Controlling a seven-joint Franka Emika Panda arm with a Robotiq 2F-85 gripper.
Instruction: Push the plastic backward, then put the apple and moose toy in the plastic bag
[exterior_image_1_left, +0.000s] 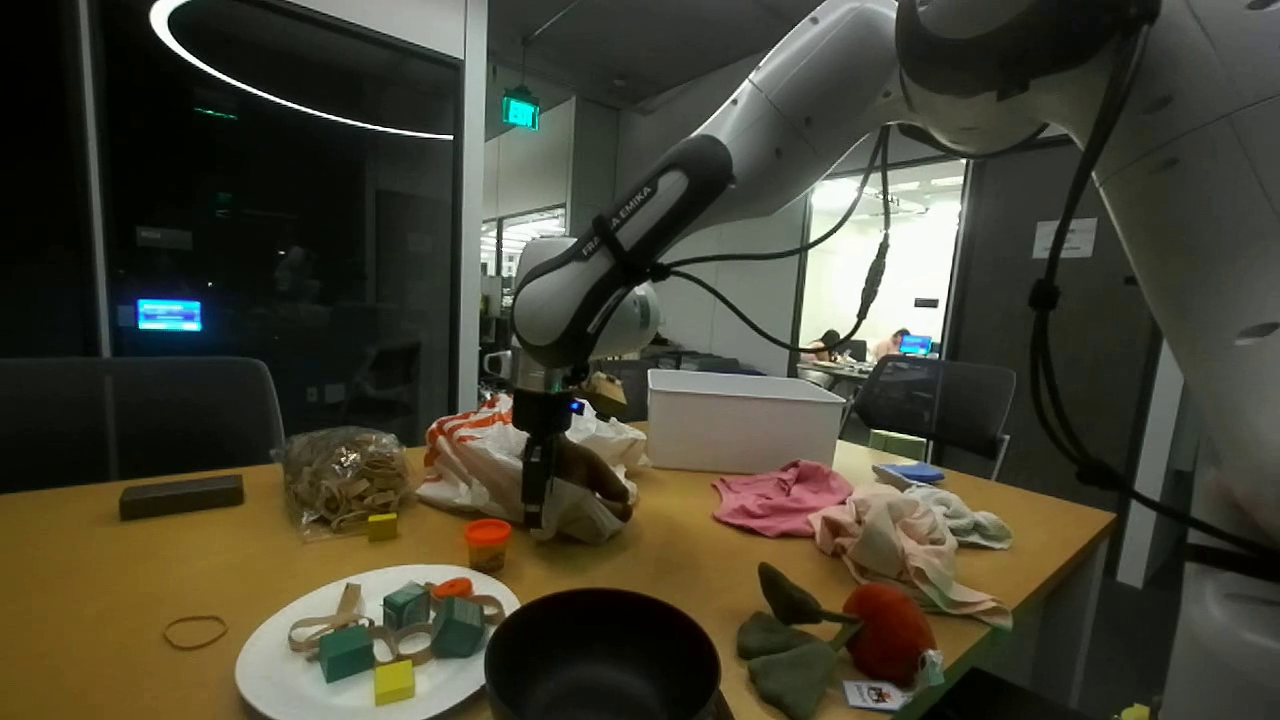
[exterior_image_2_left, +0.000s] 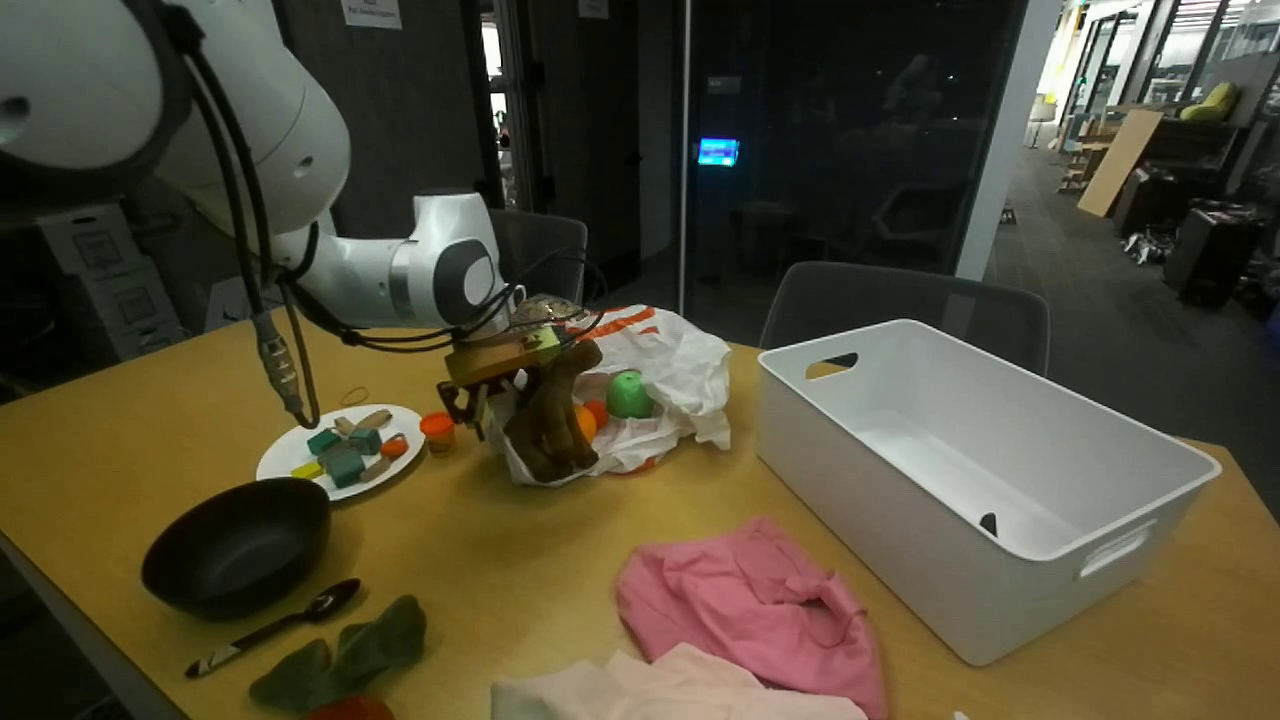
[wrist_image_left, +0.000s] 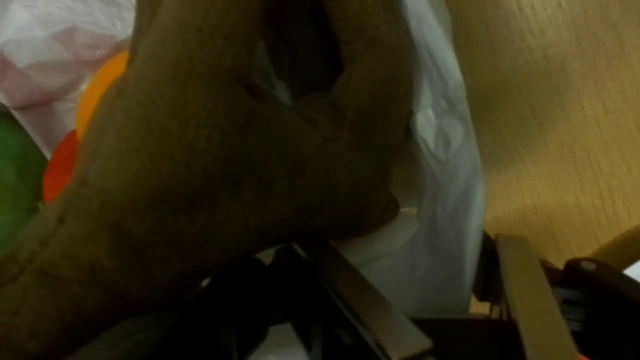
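The whitish plastic bag (exterior_image_1_left: 475, 455) with red-orange markings lies crumpled, its mouth toward the white box in an exterior view (exterior_image_2_left: 690, 365). Just within that mouth is the brown moose toy (exterior_image_2_left: 550, 430), which fills much of the wrist view (wrist_image_left: 240, 150). Behind it inside the bag show a green apple (exterior_image_2_left: 629, 395), an orange fruit (exterior_image_2_left: 585, 422) and a red one. My gripper (wrist_image_left: 407, 250) points down at the bag's side, fingers apart, with a fold of thin plastic between them. One finger (wrist_image_left: 370, 305) is by the toy's underside; contact is unclear.
A white rectangular box (exterior_image_1_left: 745, 425) stands beside the bag. Close to the gripper are an orange-lidded tub (exterior_image_1_left: 488, 545) and a bag of rubber bands (exterior_image_1_left: 345, 480). A plate (exterior_image_1_left: 270, 670) with blocks, a black pan (exterior_image_2_left: 240, 550) and a pink cloth (exterior_image_2_left: 750, 610) lie nearer.
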